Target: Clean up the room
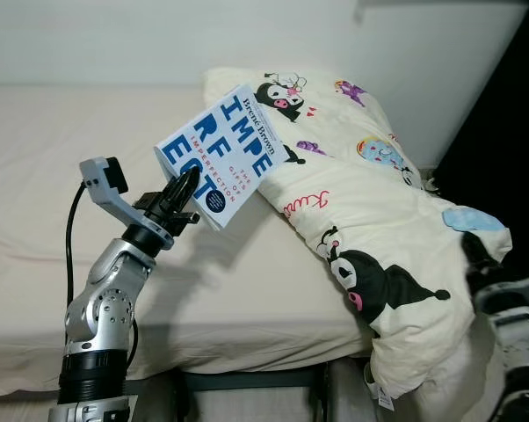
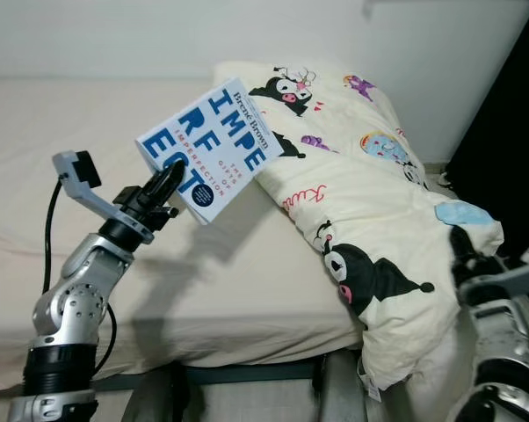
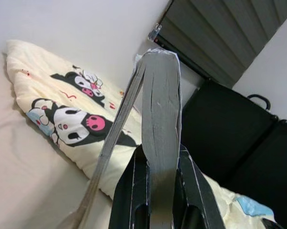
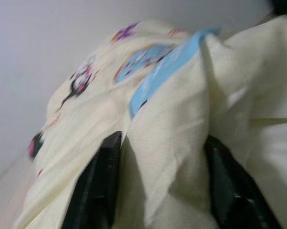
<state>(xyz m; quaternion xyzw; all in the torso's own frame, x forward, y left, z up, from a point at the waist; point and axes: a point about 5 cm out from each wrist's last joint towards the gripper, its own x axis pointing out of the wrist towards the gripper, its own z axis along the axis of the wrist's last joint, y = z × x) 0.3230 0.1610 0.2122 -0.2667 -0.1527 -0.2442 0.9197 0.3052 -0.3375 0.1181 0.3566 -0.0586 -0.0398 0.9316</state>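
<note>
One book [image 1: 221, 156] is held aloft over the bed [image 1: 247, 299], pinched at its lower corner by the left hand [image 1: 184, 192]. One cartoon-print quilt [image 1: 370, 229] spills off the bed's right edge, a fold clamped in the right hand [image 4: 158, 191].

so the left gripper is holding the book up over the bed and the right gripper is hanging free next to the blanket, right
Not quite. The left gripper does hold the book up over the bed, but the right gripper isn't free: the right wrist view shows its fingers closed around a fold of the blanket.
</note>
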